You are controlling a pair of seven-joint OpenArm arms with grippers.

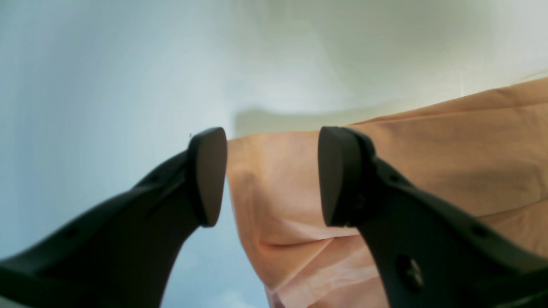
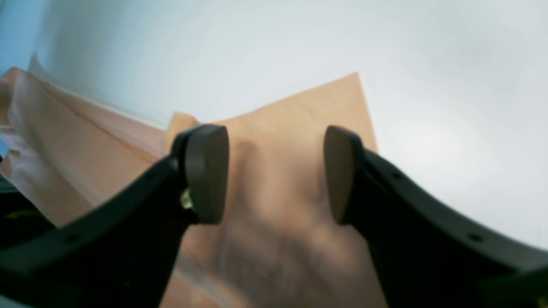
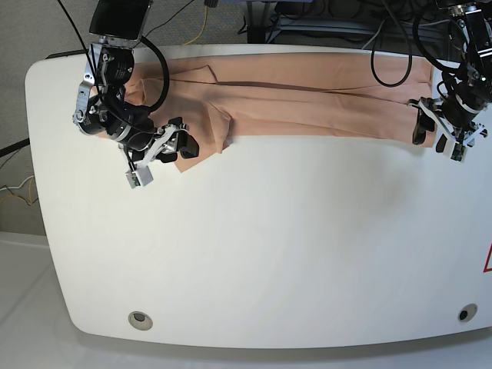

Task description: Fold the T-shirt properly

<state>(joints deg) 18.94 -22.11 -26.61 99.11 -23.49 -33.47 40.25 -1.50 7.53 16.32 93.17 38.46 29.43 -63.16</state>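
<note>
T-shirt [image 3: 307,104] thin, limp, light, drapes and wrinkles; lies as long band at 12 o'clock of table [image 3: 254,246]; best grabbed at corners/hem; left gripper [image 1: 272,175] and right gripper [image 2: 276,173] both released, cloth between pads ungripped

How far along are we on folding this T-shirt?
Done: the T-shirt lies folded lengthwise into a long band along the table's far edge. In hand: nothing; the left gripper and right gripper both stand open at the band's two ends. Left: folding the band crosswise into a compact stack.
</note>
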